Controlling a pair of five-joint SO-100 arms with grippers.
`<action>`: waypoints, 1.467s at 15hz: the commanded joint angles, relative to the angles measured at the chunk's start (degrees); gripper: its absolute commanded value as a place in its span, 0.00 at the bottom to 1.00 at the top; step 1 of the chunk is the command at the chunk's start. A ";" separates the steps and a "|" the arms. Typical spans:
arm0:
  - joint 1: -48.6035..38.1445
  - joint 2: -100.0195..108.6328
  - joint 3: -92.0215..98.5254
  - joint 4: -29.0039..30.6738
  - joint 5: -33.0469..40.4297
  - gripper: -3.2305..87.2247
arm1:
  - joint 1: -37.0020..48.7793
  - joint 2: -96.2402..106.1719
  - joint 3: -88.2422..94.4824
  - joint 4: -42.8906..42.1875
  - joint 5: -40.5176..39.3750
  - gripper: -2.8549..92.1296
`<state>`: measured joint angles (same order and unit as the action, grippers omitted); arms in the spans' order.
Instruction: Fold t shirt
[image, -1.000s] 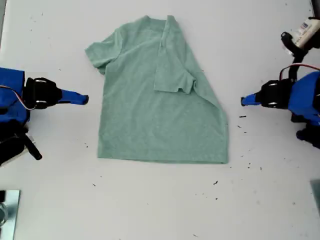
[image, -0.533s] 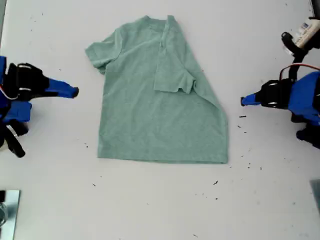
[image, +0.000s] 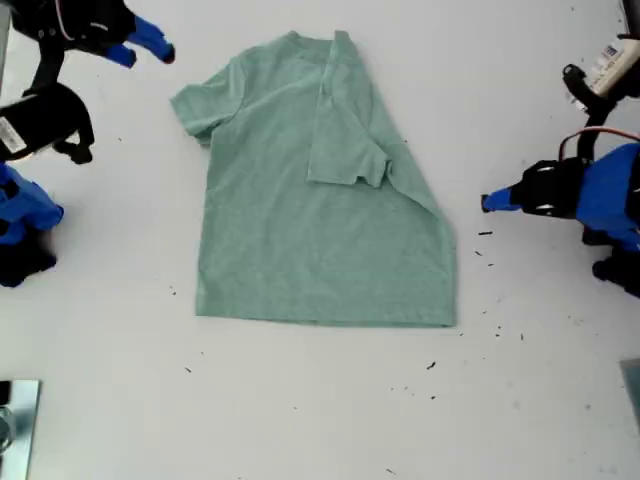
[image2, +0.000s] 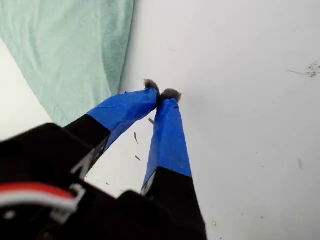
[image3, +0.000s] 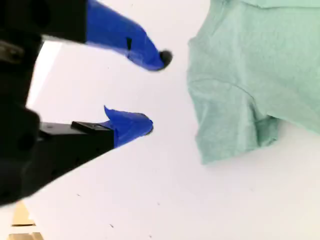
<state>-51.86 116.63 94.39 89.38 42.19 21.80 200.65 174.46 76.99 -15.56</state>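
One t shirt (image: 320, 200) lies flat on the white surface (image: 300, 420), its sleeve on the exterior view's right folded in over the chest, the other sleeve spread out. My first gripper (image2: 161, 95) sits at the exterior view's right, near the shirt's edge but apart from it, its blue fingers (image2: 167, 135) pressed tip to tip and holding nothing. My second gripper (image3: 155, 92) hangs at the exterior view's upper left, near the spread sleeve, fingers (image3: 127, 126) parted and empty.
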 joint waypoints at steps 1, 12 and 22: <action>-4.66 -2.81 -4.75 -0.26 5.45 0.31 | -0.53 0.18 3.78 -1.14 0.53 0.05; -2.02 -27.77 17.49 -31.46 3.34 0.31 | -1.49 0.18 3.78 -1.14 0.53 0.05; -0.88 -4.22 19.42 -31.55 3.34 0.03 | -1.58 0.18 3.78 -1.05 0.70 0.05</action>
<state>-53.96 104.41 115.84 56.34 44.82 20.74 200.65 174.46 76.99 -15.38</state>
